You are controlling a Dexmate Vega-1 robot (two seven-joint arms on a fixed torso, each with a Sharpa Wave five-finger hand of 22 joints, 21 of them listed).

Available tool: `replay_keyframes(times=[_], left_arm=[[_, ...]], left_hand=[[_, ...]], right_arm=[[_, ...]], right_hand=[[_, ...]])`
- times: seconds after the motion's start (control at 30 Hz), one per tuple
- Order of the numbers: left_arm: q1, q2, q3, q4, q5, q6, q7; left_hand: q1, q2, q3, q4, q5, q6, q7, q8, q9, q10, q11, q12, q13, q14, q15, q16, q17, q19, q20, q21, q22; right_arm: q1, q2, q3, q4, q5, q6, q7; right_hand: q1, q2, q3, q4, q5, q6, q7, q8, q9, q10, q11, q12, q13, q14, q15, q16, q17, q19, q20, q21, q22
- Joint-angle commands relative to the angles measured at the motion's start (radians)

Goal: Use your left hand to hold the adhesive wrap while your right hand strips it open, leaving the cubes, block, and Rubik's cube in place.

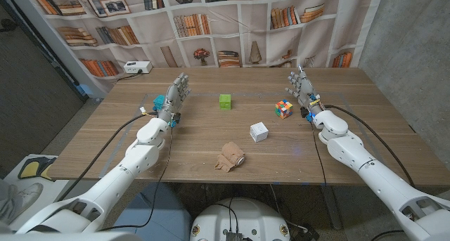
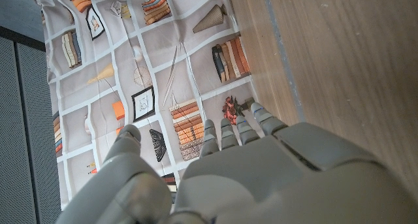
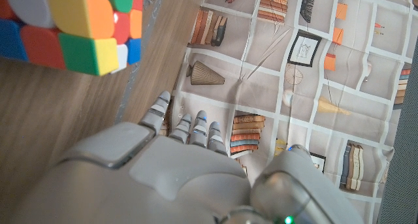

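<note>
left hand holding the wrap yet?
No. The left hand is empty by the teal block; the adhesive wrap lies untouched near the table's front.

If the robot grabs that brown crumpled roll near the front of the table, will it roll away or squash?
The adhesive wrap looks soft and light, so it would probably squash and slide. Its loose crumpled tail lying on the table should keep it from rolling far.

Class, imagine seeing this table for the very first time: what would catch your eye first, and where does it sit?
The bright Rubik's cube stands out on the table's right side, near the right robot hand. A green cube sits mid-table toward the far edge, and the crumpled brown adhesive wrap lies alone near the front edge, untouched by either robot hand.
</note>
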Motion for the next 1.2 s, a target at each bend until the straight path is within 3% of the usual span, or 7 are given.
replay_keyframes(times=[0.03,0.33,0.53,0.7,0.9,1.2], left_arm=[[0.005,0.012,0.010,-0.012,0.020,-0.006,-0.002],[0.005,0.013,0.012,-0.038,0.030,0.017,0.029],[0.016,0.008,0.011,-0.059,0.023,0.009,0.029],[0.012,0.012,0.018,-0.067,0.039,-0.002,0.023],[0.008,0.019,0.029,-0.078,0.078,0.007,0.053],[0.015,0.040,0.036,-0.109,0.135,0.011,0.097]], left_hand=[[-0.008,0.008,-0.001,0.000,0.008,0.009,-0.001,0.004,0.004,0.011,0.002,0.007,0.002,0.003,-0.004,0.010,0.001,0.004,0.001,0.001,0.003],[-0.006,0.026,0.004,0.002,0.011,0.013,-0.001,0.003,0.004,0.010,0.004,0.005,0.002,-0.003,-0.007,0.008,0.001,0.000,0.002,-0.002,0.003],[-0.005,0.032,0.006,0.002,0.012,0.016,-0.003,0.003,0.004,0.011,0.002,0.006,0.002,-0.005,-0.009,0.007,0.001,0.000,-0.001,-0.003,0.003],[-0.005,0.033,0.005,0.001,0.012,0.017,-0.003,0.003,0.004,0.012,0.002,0.006,0.002,-0.006,-0.010,0.006,0.000,-0.001,-0.001,-0.004,0.003],[-0.008,0.028,0.001,0.000,0.011,0.023,-0.004,0.004,0.004,0.015,0.000,0.007,0.002,-0.006,-0.011,0.007,0.000,-0.004,-0.002,-0.006,0.003],[-0.015,0.021,-0.007,0.000,0.011,0.039,-0.001,0.007,0.003,0.032,-0.001,0.012,0.002,0.002,-0.012,0.010,0.001,-0.003,-0.002,-0.006,0.003]], right_arm=[[-0.013,0.005,0.006,-0.003,0.008,0.016,0.002],[-0.024,-0.017,0.013,-0.025,0.007,0.005,0.001],[-0.028,-0.020,0.022,-0.018,0.022,0.007,0.013],[-0.027,-0.033,0.026,-0.018,0.026,0.003,0.025],[-0.025,-0.044,0.027,-0.012,0.012,0.019,0.035],[0.006,-0.046,0.009,0.011,-0.005,0.016,0.063]], right_hand=[[0.005,0.004,-0.003,0.001,0.002,0.008,0.029,0.008,0.002,0.002,0.031,0.005,0.003,-0.004,0.011,0.004,0.001,-0.006,-0.006,0.006,0.002],[0.009,0.002,-0.003,-0.003,0.000,0.007,0.039,0.007,0.001,-0.007,0.033,0.002,0.001,-0.014,0.021,0.002,-0.001,-0.028,-0.034,0.001,0.001],[0.011,0.001,-0.004,-0.005,0.000,0.007,0.039,0.006,0.001,-0.013,0.033,0.001,0.001,-0.018,0.019,0.001,-0.002,-0.034,-0.036,0.000,0.000],[0.007,-0.002,-0.007,-0.006,-0.002,0.003,0.042,0.004,0.001,0.000,0.037,0.007,0.002,-0.002,0.020,0.010,0.001,-0.044,-0.020,0.002,0.000],[0.010,-0.001,-0.007,-0.008,-0.002,0.002,0.041,0.004,0.001,-0.010,0.040,0.004,0.002,-0.011,0.021,0.007,0.001,-0.046,-0.035,0.004,0.000],[0.015,0.003,-0.005,-0.011,-0.002,0.003,0.038,0.004,0.001,-0.021,0.038,0.001,0.002,-0.019,0.029,0.005,0.001,-0.048,-0.030,0.005,0.000]])
